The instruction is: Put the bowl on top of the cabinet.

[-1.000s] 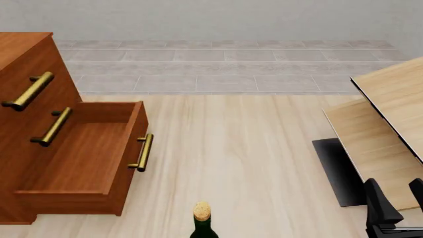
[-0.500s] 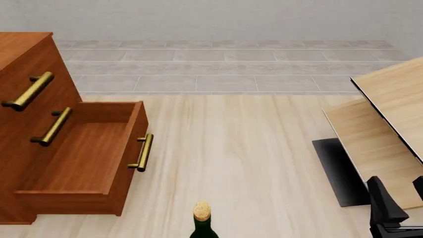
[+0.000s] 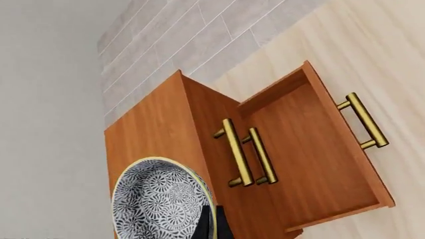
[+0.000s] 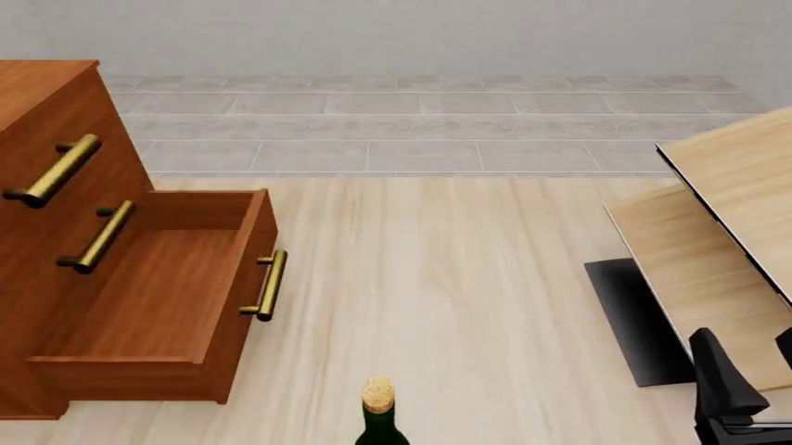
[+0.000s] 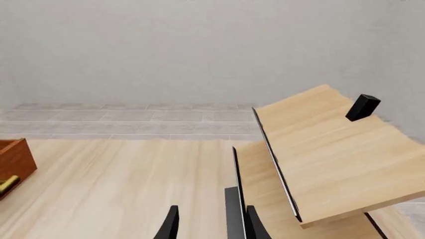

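Note:
The bowl, white with a dense grey-blue pattern, fills the near part of the left wrist view. It hangs over the flat top of the reddish-brown cabinet. My left gripper is shut on the bowl's rim, and only its dark fingertips show. In the front view the cabinet stands at the left with its lowest drawer pulled out; neither the bowl nor my left gripper appears there. My right gripper is at the bottom right, open and holding nothing.
A dark bottle with a cork stands at the front centre. Pale light-wood furniture with dark edges takes up the right side, with a dark base panel on the floor. Brass bar handles stick out from the cabinet front.
My right gripper has drifted slightly to the right in the front view. Nothing else there has moved.

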